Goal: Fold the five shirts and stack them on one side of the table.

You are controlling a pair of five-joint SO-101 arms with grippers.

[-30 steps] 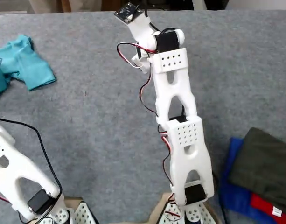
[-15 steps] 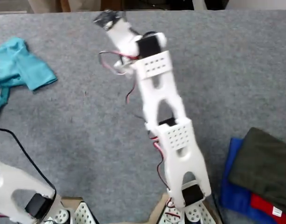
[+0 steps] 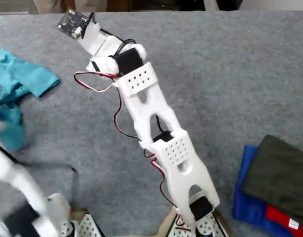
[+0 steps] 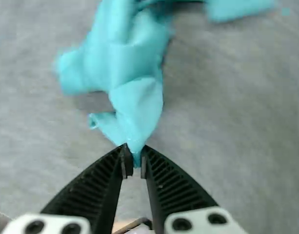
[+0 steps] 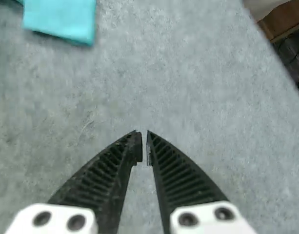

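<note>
Crumpled turquoise cloth shirt (image 4: 129, 87) pinched in left claw (image 4: 133, 163); right claw (image 5: 143, 144) closed, empty. Likely the spreading step; next needs a second corner gripped.

Four shirts are lying on the one worktop (image 3: 230, 74). One is a loose teal shirt (image 3: 22, 81). The other three are sitting folded in a single stack: one olive shirt (image 3: 282, 175), one blue shirt (image 3: 242, 197) and one red shirt (image 3: 280, 217). Two arms are standing at the worktop, the right arm (image 3: 156, 138) and the left arm (image 3: 18, 197). Each is carrying one gripper, so two grippers are showing: the left gripper (image 4: 132, 163) and the right gripper (image 5: 144, 146).
</note>
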